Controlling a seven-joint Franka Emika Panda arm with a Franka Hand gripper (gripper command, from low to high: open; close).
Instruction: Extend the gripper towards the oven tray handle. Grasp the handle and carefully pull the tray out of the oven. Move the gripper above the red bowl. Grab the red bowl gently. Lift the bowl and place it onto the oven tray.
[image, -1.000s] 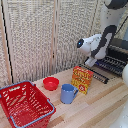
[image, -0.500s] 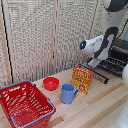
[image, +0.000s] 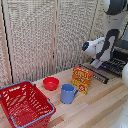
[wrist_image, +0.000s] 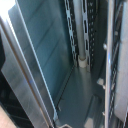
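The white arm reaches down to the oven (image: 121, 50) at the exterior view's right. The gripper (image: 101, 63) is small and dark under the wrist, at the front of the tray (image: 116, 65), a dark wire rack. I cannot make out the fingers or the oven tray handle. The wrist view shows only the oven's shiny inner walls (wrist_image: 47, 60) and slotted rack guides (wrist_image: 84, 30), very close. The red bowl (image: 50, 83) sits on the wooden table, well away towards the exterior view's left.
A blue mug (image: 68, 93) stands beside the bowl, and an orange box (image: 82, 79) stands upright between mug and oven. The oven's open door (image: 98, 74) lies flat behind the box. A big red plastic basket (image: 24, 103) fills the near left corner.
The arm's wrist has sunk slightly at the oven front. Bowl, mug, box and basket have not moved.
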